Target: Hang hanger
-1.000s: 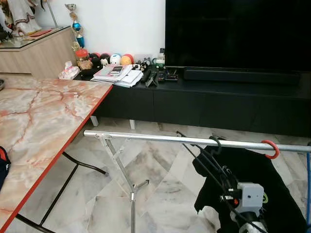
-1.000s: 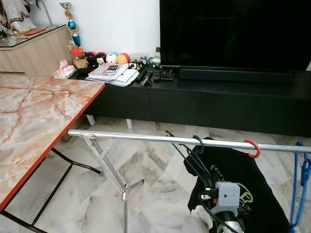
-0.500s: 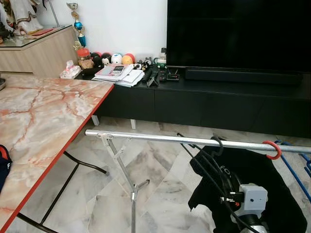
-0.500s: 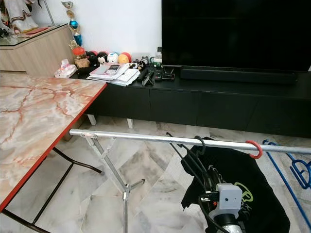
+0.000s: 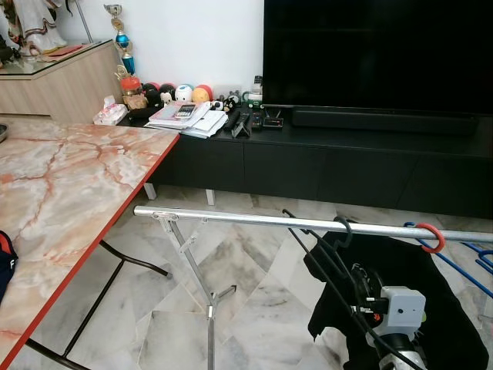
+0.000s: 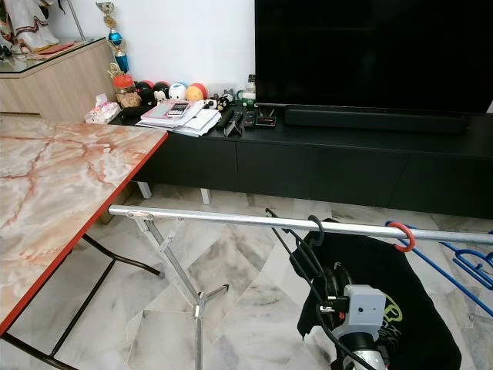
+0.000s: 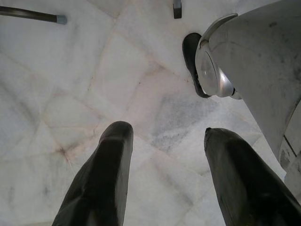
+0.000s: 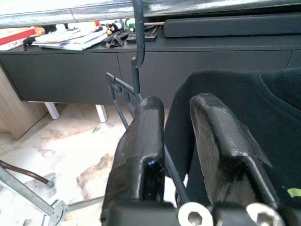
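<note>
With our right gripper clamped on the black hanger, hooked over the rail, we judge its thin wire light but springy, best held near the neck; our left gripper hangs parted.

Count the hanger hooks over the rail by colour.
Black hook: 1
Red hook: 1
Blue hangers: beside the red one, cannot tell whether hooked on the rail, not counted
Total: 2
</note>
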Motion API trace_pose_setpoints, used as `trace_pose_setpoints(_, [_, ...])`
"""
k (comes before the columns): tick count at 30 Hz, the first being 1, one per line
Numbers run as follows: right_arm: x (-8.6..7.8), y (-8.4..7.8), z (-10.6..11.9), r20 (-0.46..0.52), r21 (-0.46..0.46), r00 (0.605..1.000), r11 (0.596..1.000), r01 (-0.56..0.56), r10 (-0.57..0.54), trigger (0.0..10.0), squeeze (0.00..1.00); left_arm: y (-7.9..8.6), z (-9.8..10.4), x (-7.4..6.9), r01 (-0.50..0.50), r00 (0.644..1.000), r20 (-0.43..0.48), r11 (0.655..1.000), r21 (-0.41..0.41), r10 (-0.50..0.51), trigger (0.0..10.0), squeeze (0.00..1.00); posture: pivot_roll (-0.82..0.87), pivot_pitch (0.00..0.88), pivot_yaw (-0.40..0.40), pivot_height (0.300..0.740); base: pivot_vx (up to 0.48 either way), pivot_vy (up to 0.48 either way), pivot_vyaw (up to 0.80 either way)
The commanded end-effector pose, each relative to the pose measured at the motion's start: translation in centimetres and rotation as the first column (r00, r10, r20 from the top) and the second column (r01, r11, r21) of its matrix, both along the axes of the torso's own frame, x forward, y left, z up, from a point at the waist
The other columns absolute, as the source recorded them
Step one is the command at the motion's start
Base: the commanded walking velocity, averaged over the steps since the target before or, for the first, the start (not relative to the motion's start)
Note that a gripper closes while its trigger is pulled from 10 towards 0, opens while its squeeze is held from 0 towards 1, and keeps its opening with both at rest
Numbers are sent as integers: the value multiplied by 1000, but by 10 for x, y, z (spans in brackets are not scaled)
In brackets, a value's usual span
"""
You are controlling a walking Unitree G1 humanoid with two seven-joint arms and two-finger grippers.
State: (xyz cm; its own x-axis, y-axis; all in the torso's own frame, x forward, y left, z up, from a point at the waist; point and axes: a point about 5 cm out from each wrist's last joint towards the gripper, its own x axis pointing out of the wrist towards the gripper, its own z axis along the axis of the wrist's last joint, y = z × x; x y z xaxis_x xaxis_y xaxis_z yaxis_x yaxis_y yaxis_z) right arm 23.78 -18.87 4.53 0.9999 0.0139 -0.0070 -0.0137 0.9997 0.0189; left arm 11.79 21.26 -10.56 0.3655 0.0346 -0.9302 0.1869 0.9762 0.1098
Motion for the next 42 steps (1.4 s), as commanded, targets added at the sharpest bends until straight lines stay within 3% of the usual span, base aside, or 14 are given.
trace_pose_setpoints(1, [2, 3, 1, 2, 6, 1000, 1000, -4, 4, 10000, 0, 0, -1, -4, -3, 1000, -14, 1000, 1, 3, 10000, 0, 81, 0, 29, 740, 0, 0, 0])
trace_pose_setpoints(8, [7, 1, 0, -9, -3, 1000, 1000, -9, 9, 10000, 0, -2, -1, -3, -17, 1000, -6, 1000, -10, 17, 10000, 0, 85, 0, 18, 740, 0, 0, 0])
trace_pose_setpoints(29, [13, 2, -1, -21, -14, 1000, 1000, -13, 13, 10000, 0, -3, -2, -4, -18, 1000, -7, 1000, -17, 18, 10000, 0, 85, 0, 17, 740, -247, 0, 0])
trace_pose_setpoints(42, [10, -11, -13, -70, -21, 996, 999, 46, -47, 10000, 0, -3, -1, -3, -9, 1000, -6, 1000, -16, 9, 10000, 0, 72, 0, 25, 740, -229, 0, 0])
